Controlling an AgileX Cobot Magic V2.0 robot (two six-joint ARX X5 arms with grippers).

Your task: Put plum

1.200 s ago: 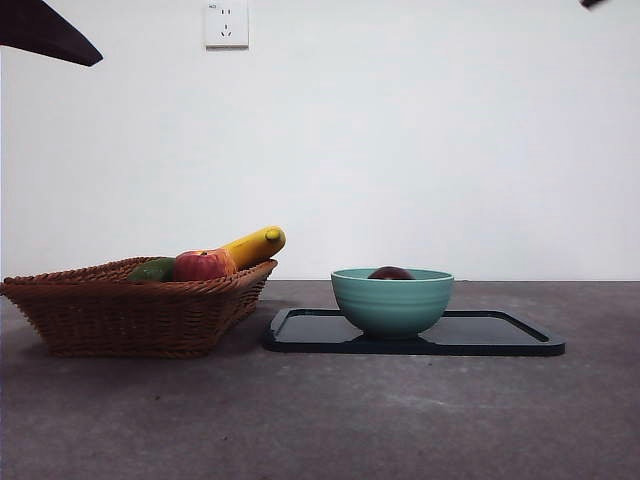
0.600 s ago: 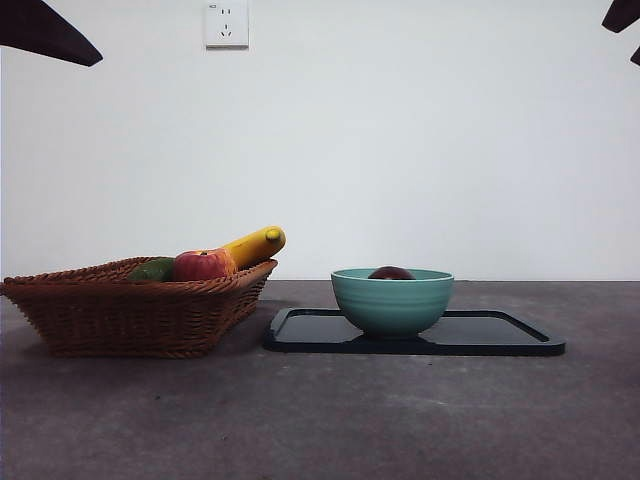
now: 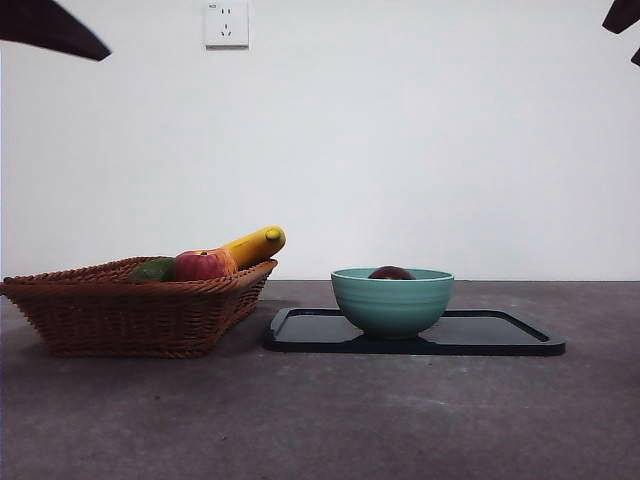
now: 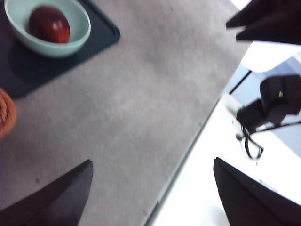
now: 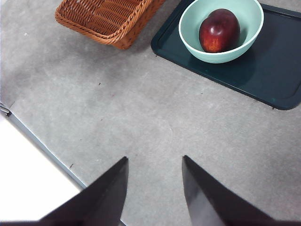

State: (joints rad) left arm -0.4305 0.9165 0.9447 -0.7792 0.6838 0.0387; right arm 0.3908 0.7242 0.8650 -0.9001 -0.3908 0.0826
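1. one plum (image 5: 219, 30), dark maroon, the only fruit sitting in the bowl
2. one bowl (image 3: 392, 299), teal green
3. one tray (image 3: 500, 334), dark, flat, single piece
4. one wicker basket (image 3: 130, 312)
5. fruit in the basket: three that I can make out from the front, so one red apple (image 3: 202, 265), one yellow banana (image 3: 255, 244), one green fruit (image 3: 152, 270); can't tell if anything else is buried lower down
6. one wall socket (image 3: 226, 23) up on the white wall
7. two grippers total, the left gripper (image 4: 153, 195) and the right gripper (image 5: 155, 188), each with two black jaws, so four jaws altogether
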